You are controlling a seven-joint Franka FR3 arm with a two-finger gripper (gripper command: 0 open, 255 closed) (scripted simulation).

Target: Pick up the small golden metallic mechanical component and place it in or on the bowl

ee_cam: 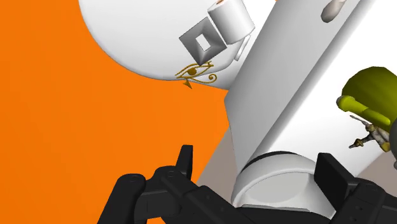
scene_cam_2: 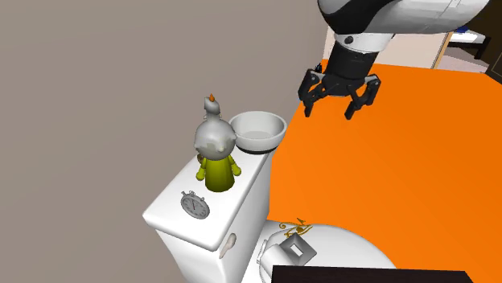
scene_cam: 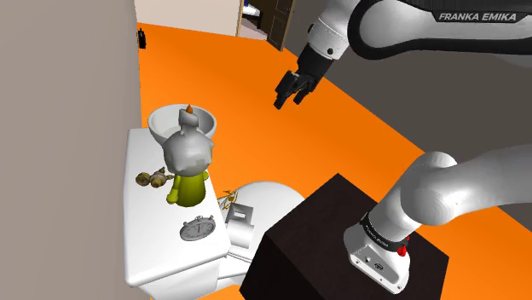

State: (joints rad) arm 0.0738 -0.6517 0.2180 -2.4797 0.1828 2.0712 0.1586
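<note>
Gripper (ee_cam: 254,156) is wide open and empty, out over the orange floor beyond the bowl (scene_cam: 182,124). Golden component (scene_cam: 152,179) sits on the toilet tank lid (scene_cam: 149,223), wall side of the doll (scene_cam: 187,166) — come straight down to clear the doll, and ignore the gold eye ornament (scene_cam: 227,201).

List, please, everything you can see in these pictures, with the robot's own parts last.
bowl: one, white, on one end of the toilet tank's lid
doll: one, grey head, yellow-green body, beside the bowl
golden part: one, on the lid beside the doll
stopwatch: one, grey, at the lid's other end
eye ornament: one, golden, on the seat cover
square block: one, grey, by the ornament
roll: one, white, next to the block
toilet: one, white, against a grey wall
floor: orange
stand: one, dark box
arm: one, white
gripper: one, black, open, in the air near the bowl
</note>
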